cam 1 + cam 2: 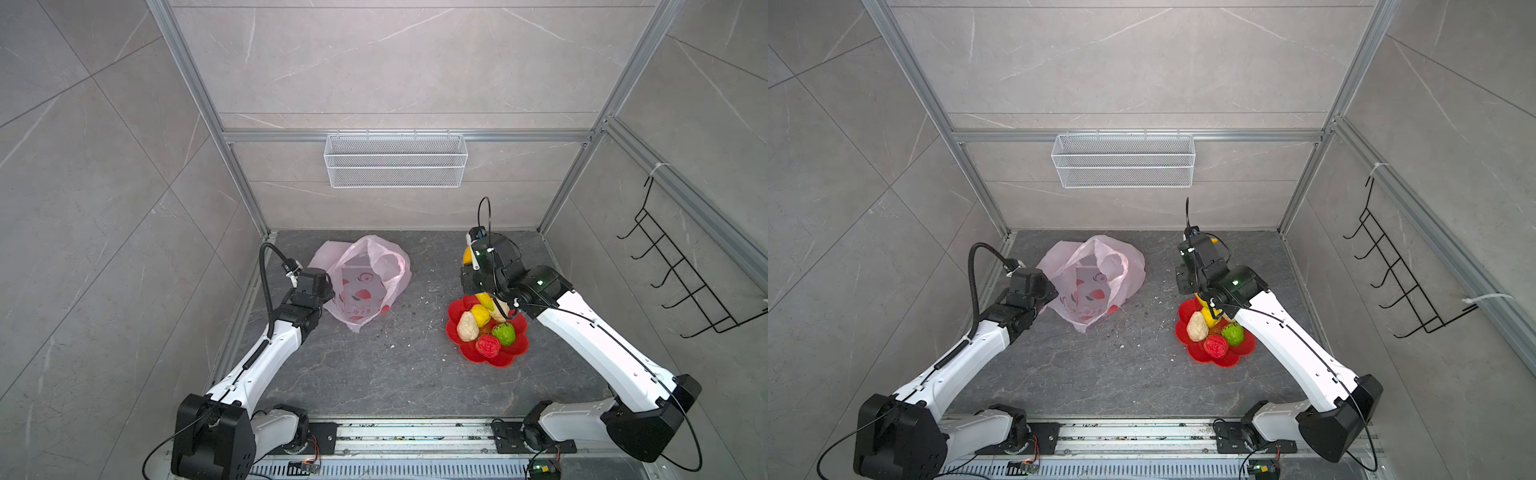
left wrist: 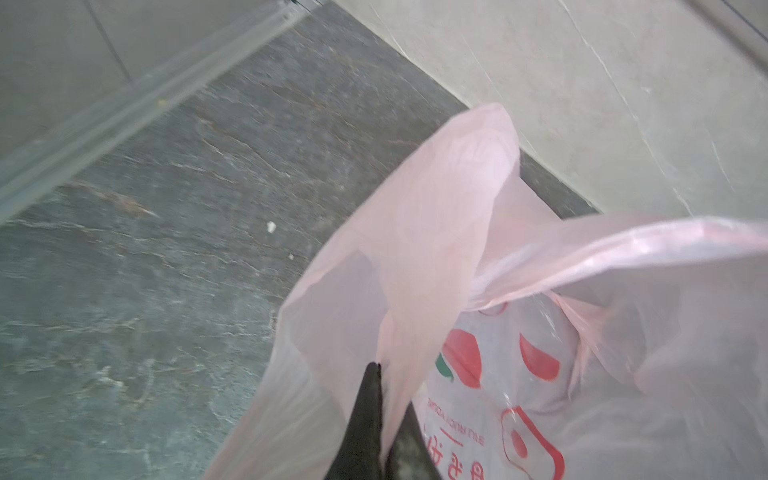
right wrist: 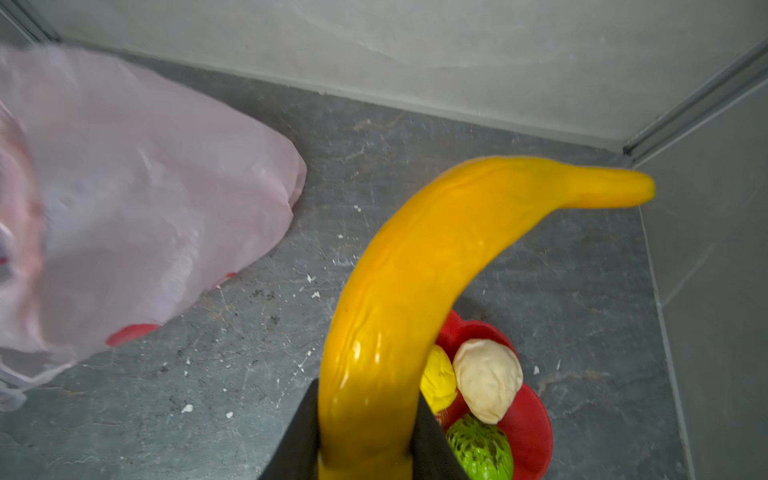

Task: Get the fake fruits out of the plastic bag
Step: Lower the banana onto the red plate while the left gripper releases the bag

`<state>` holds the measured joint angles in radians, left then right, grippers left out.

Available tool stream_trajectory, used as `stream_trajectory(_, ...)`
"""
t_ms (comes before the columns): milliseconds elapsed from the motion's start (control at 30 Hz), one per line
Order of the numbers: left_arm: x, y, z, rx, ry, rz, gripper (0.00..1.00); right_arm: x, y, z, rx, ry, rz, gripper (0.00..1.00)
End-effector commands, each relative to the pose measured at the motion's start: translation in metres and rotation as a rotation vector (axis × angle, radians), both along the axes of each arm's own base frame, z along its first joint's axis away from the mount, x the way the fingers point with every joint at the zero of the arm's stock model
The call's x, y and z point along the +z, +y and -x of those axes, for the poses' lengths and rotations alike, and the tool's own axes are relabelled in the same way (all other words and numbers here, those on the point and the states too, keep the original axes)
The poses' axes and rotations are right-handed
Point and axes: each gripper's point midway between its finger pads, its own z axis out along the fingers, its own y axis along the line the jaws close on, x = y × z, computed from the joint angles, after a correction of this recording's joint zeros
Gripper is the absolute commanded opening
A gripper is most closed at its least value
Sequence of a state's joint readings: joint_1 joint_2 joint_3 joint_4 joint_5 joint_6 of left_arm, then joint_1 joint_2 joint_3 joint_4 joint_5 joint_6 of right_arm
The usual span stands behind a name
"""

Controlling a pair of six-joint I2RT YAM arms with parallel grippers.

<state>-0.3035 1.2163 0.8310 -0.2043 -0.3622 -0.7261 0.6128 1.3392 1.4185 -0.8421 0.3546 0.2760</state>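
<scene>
The banana (image 3: 415,270) looks like light, stiff, glossy plastic, so I judge it slippery rather than fragile. A grip across its thicker body would serve better than one at the tapered tip. The right hand (image 3: 365,432) pinches it near its lower end, jaws pressed against both sides. It hangs above the red dish (image 1: 509,362), which sits at about 3 o'clock from the middle of the table (image 1: 395,374). Its long axis curves up out of the hand, the free tip pointing toward 3 o'clock, at the right wall. The plastic bag (image 1: 368,272) lies toward 10 o'clock, limp thin film. The left hand (image 2: 386,399) is pressed together on a fold of its rim. No solid fruit shows inside it, though the film hides part
</scene>
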Motion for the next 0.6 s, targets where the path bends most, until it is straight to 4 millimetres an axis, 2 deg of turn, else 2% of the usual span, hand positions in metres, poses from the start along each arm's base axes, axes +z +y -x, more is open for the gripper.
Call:
stream_trajectory(0, 0.003, -0.037, -0.014, -0.127, -0.014, 0.059, 0.00, -0.022, -0.017, 0.006, -0.099, 0.047, -0.003, 0.18)
stream_trajectory(267, -0.017, -0.089, -0.030, -0.286, 0.037, 0.084, 0.00, -0.074, -0.030, 0.023, -0.193, 0.129, -0.044, 0.19)
stream_trajectory(433, -0.009, -0.123, -0.040, -0.370, 0.018, 0.087, 0.00, -0.087, -0.036, 0.027, -0.222, 0.145, -0.040, 0.18)
stream_trajectory(567, 0.000, -0.167, -0.043, -0.523, -0.009, 0.060, 0.00, -0.093, -0.038, 0.027, -0.230, 0.151, -0.039, 0.18)
